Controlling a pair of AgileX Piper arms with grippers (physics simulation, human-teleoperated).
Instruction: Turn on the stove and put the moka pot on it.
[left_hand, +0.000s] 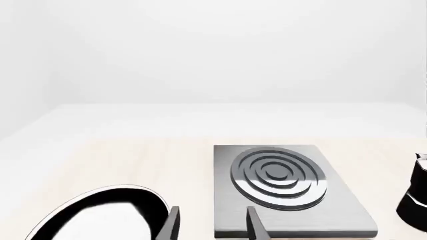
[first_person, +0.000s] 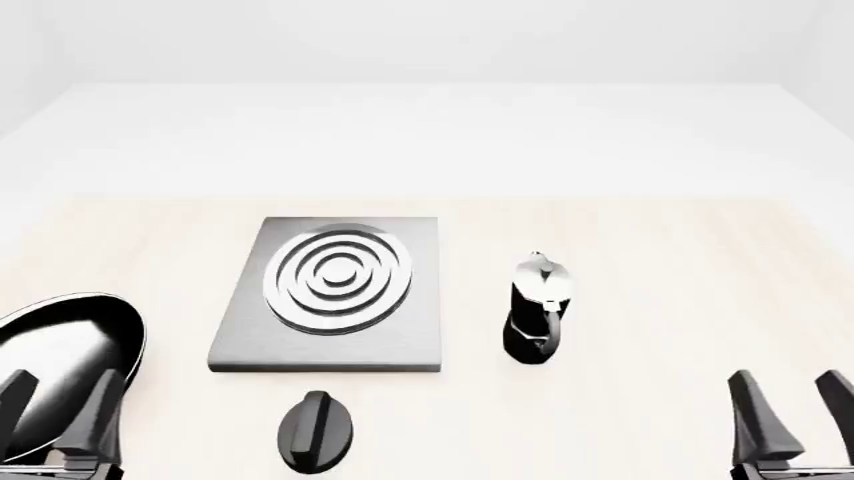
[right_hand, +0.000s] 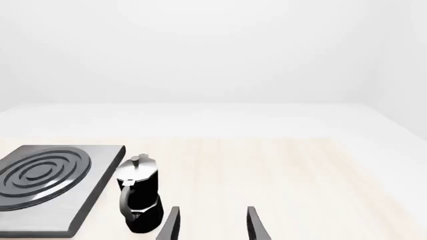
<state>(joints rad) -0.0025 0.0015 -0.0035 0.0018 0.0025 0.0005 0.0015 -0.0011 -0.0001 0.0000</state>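
Starting from zero: your left gripper and right gripper both sit spread wide, holding nothing. Moka pot stands on the table just right of the stove; knob untouched. Both steps remain.

No text, label, brand, number or sign can be read on any thing in these views.
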